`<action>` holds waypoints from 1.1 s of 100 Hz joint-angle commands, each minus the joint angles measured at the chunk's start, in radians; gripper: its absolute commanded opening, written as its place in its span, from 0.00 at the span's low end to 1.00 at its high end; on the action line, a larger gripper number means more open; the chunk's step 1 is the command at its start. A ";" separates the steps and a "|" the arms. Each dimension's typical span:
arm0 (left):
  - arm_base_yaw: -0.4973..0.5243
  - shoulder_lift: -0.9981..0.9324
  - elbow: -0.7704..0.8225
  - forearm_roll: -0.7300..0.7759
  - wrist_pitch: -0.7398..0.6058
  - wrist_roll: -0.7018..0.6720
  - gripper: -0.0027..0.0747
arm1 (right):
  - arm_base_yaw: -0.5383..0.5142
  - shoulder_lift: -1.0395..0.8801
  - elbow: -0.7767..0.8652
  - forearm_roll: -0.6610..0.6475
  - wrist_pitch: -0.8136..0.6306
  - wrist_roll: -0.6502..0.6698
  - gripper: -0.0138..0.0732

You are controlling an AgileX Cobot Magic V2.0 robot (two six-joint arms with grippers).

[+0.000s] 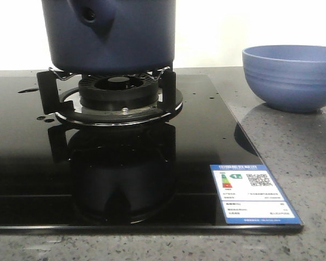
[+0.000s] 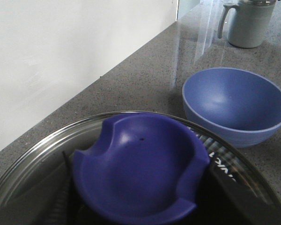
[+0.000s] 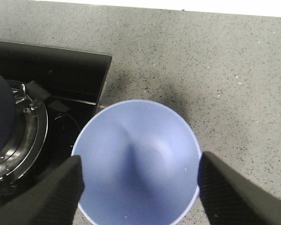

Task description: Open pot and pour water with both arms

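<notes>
Right end effector (image 3: 138,185) hangs spread above the bowl (image 3: 136,161); left end effector's state I cannot tell.

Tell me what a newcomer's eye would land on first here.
First the dark navy pot, sitting on the burner of the glossy black stove, top cut off by the front view. Next the periwinkle bowl, empty on the grey counter to the stove's right, with the right pincer open above it.
</notes>
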 commanded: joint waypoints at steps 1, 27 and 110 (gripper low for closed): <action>-0.003 -0.049 -0.030 -0.036 0.016 -0.005 0.49 | -0.007 -0.033 -0.022 0.028 -0.051 -0.010 0.70; -0.003 -0.049 -0.030 -0.024 0.018 -0.012 0.50 | -0.007 -0.033 -0.022 0.031 -0.051 -0.010 0.70; 0.139 -0.266 -0.059 -0.090 0.017 -0.020 0.75 | -0.007 -0.033 -0.022 0.120 -0.069 -0.045 0.68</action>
